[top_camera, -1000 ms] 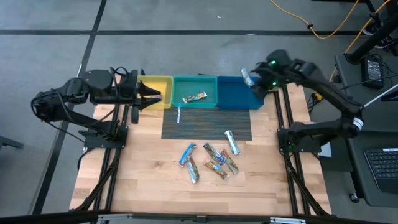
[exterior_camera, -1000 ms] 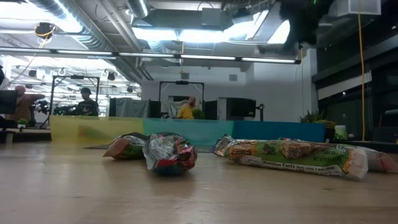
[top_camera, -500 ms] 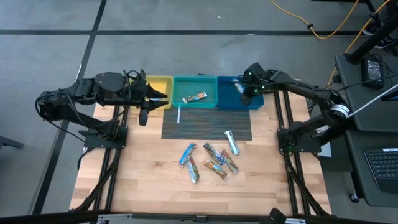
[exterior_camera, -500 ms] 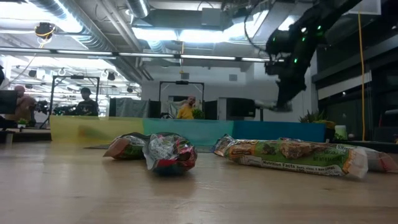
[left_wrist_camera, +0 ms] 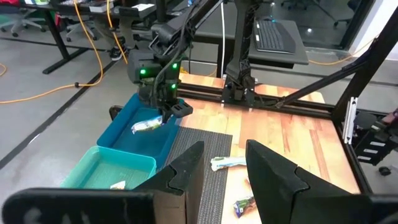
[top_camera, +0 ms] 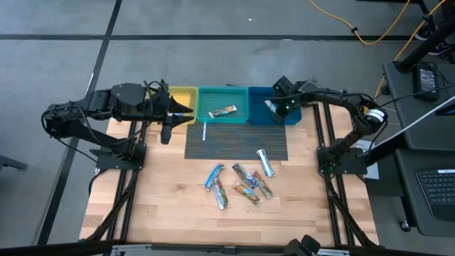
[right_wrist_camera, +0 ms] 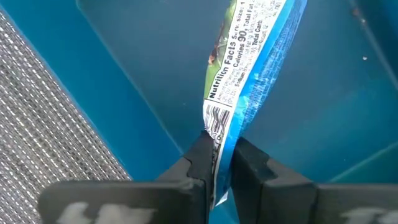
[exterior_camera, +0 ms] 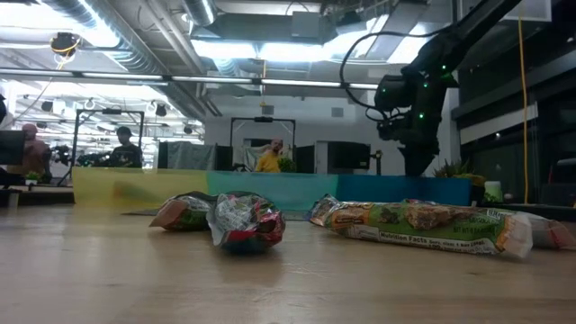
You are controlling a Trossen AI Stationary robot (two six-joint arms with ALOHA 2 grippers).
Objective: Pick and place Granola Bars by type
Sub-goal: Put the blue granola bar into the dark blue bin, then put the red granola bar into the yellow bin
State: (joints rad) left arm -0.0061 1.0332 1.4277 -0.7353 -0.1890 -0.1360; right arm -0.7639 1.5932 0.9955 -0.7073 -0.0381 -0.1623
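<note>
My right gripper (top_camera: 274,107) is lowered into the blue bin (top_camera: 257,116) and is shut on a blue-wrapped granola bar (right_wrist_camera: 249,68); the left wrist view shows that bar (left_wrist_camera: 147,125) under the gripper (left_wrist_camera: 166,111). My left gripper (left_wrist_camera: 224,171) waits open at the yellow bin (top_camera: 183,92). One tan bar (top_camera: 222,111) lies flat in the teal bin (top_camera: 213,96). Several bars (top_camera: 242,186), blue, silver and tan, lie flat on the wooden table and fill the foreground of the low view (exterior_camera: 423,223). My right gripper pinches the blue bar between its two fingers at one end (right_wrist_camera: 219,138), beside the barcode. The fingers come from above, slanting down, and lie along the bar. The bar reaches away from the fingertips into the blue bin; whether its free end touches the bin floor I cannot tell.
A dark ribbed mat (top_camera: 234,146) lies in front of the three bins, with a white stick-like strip (top_camera: 204,131) at its left edge. The arm bases and black rails (top_camera: 323,160) flank the table. People sit in the room behind the table (exterior_camera: 121,148).
My right gripper has come down from high over the blue bin's far right corner, moving left and down into the bin with the bar in its fingers. My left arm has shifted slightly toward the right, staying beside the yellow bin.
</note>
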